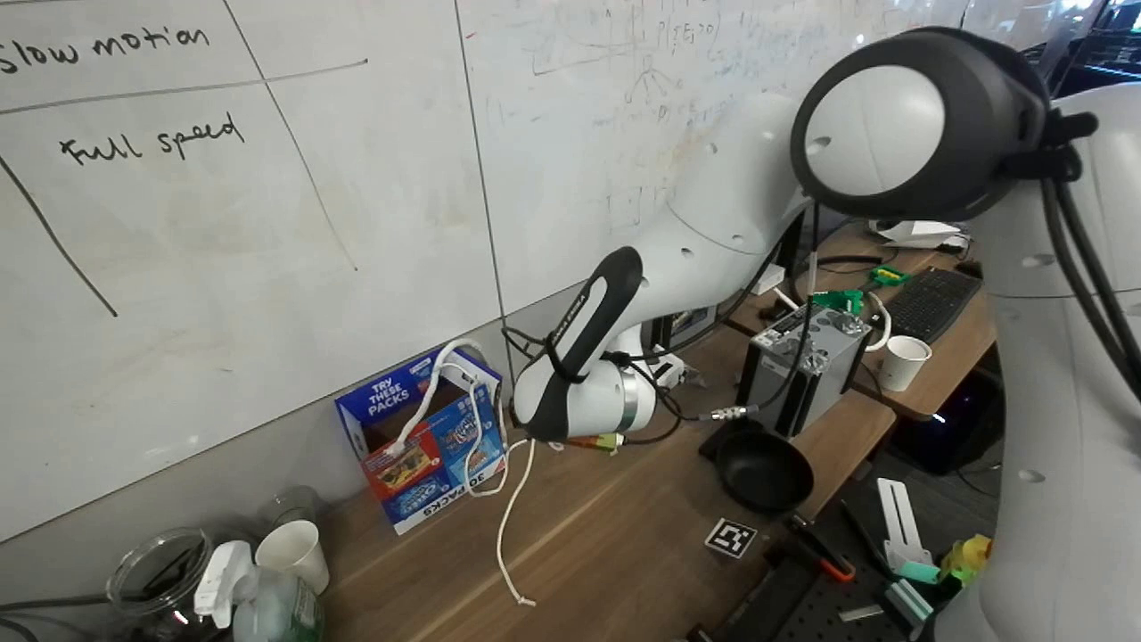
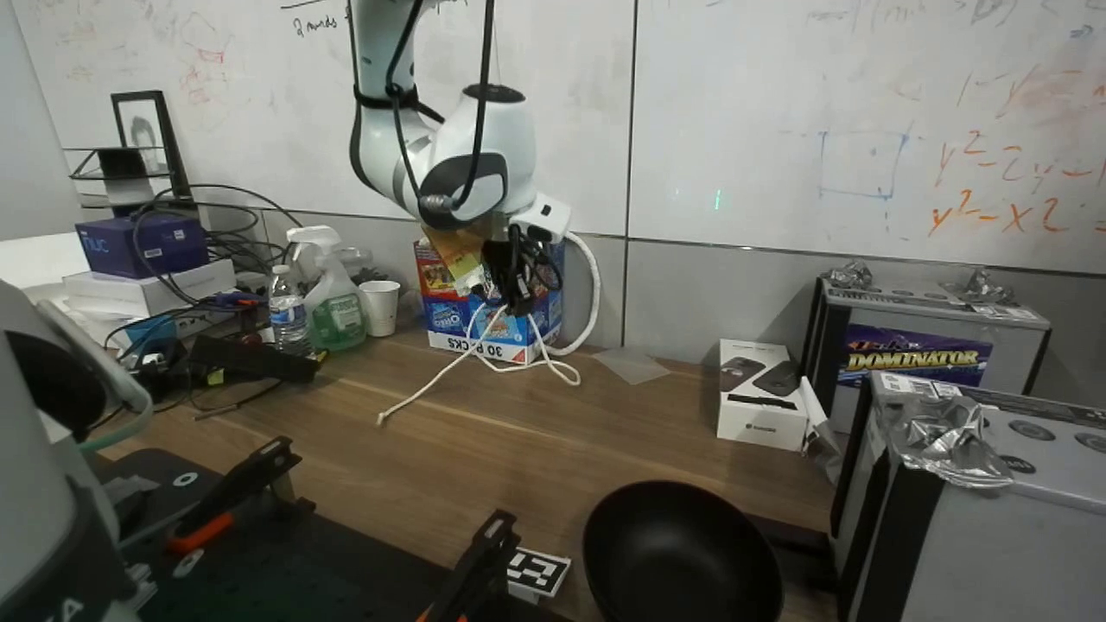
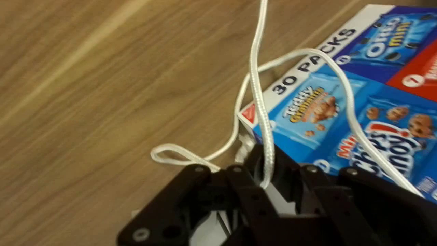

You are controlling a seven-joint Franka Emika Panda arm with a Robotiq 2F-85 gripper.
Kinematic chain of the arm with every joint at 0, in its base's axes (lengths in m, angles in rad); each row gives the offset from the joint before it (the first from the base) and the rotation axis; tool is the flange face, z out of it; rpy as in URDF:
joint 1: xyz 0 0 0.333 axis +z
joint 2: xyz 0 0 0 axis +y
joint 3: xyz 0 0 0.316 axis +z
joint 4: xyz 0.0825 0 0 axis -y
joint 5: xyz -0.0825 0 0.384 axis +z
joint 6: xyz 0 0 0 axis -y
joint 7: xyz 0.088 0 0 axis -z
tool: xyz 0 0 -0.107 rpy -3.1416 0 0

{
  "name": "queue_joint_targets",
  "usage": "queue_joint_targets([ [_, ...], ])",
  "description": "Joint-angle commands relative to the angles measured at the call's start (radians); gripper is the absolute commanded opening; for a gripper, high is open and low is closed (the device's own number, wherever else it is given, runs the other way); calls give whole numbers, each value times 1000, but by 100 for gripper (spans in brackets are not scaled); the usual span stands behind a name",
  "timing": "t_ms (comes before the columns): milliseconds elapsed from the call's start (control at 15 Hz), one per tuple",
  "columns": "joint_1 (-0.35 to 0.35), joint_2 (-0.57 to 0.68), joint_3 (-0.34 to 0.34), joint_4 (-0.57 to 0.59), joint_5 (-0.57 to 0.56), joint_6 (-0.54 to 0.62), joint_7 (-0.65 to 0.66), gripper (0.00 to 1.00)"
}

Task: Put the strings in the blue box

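The blue box (image 1: 446,464) stands on the table against the wall, with red and printed patches on its face. A dark opening shows below its raised flap. My gripper (image 2: 517,298) hangs in front of the box, shut on the strings (image 2: 471,350). These white cords droop below it in loops, and one end rests on the table. In the wrist view, a strand of the strings (image 3: 257,85) runs into the fingers of my gripper (image 3: 268,164), and another crosses the blue box (image 3: 307,136). A thicker white loop (image 1: 437,370) arches over the box front. The wrist hides the fingers in an exterior view.
A paper cup (image 2: 380,307) and a green spray bottle (image 2: 337,307) stand beside the box. A black pan (image 2: 683,553), a white phone box (image 2: 760,397) and grey toaster-like devices (image 2: 976,518) occupy the table's other side. The whiteboard (image 1: 267,267) rises right behind the box.
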Motion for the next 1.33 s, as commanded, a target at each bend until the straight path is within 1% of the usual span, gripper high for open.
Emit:
queue_joint_targets([
  [0,-134,-118,166,-71,4,77,-1,8],
  [67,-179,-140,223,-76,4,89,10,8],
  [133,-241,-149,303,-74,0,104,24,8],
  [333,-361,-161,468,-64,-3,143,61,5],
  [467,-409,-153,544,-42,-8,169,74,4],
  [600,-396,-138,556,-16,-1,212,74,4],
  [733,-359,-117,533,31,8,236,73,4],
  [1000,-263,-47,446,159,25,290,63,4],
  [1133,-216,10,395,249,18,303,53,4],
  [1267,-185,66,356,335,3,277,50,4],
])
